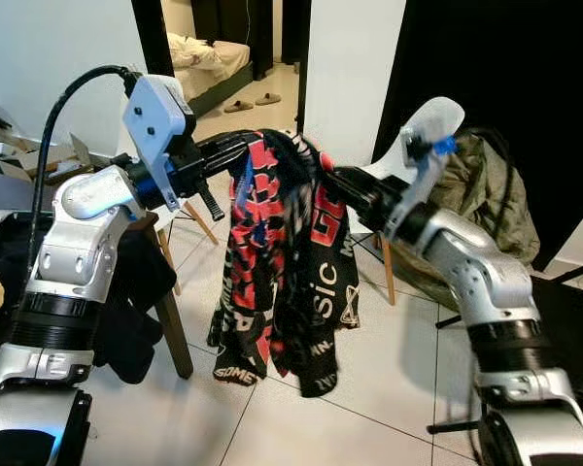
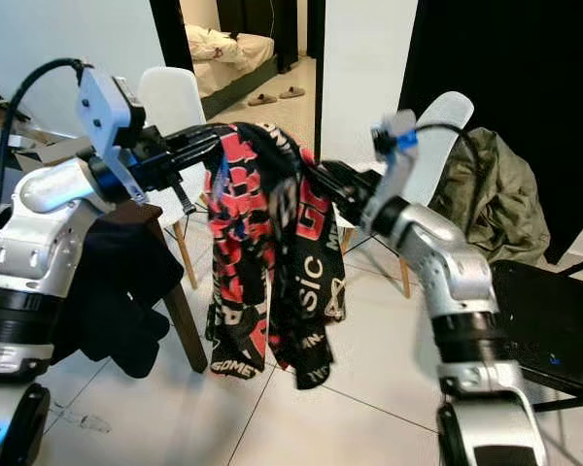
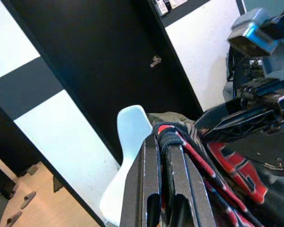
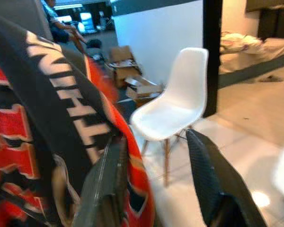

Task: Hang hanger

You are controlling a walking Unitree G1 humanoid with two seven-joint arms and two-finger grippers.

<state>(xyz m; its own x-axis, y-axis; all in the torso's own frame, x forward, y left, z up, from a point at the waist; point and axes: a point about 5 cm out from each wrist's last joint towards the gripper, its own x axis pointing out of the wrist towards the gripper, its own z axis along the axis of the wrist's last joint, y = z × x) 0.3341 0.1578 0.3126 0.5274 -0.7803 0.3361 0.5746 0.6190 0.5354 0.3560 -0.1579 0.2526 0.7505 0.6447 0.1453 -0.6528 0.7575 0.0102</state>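
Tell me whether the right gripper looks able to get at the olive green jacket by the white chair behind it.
Probably not right now: the right gripper is caught up in the red and black printed garment, pointing away from the olive green jacket by the white chair.

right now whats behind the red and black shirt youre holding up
Behind the red and black shirt stands a white chair with an olive jacket behind it. The shirt covers only the edge of the chair and some of the floor beyond.

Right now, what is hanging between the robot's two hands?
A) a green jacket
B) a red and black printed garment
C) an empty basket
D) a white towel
B: a red and black printed garment drapes down between the left hand and the right hand.
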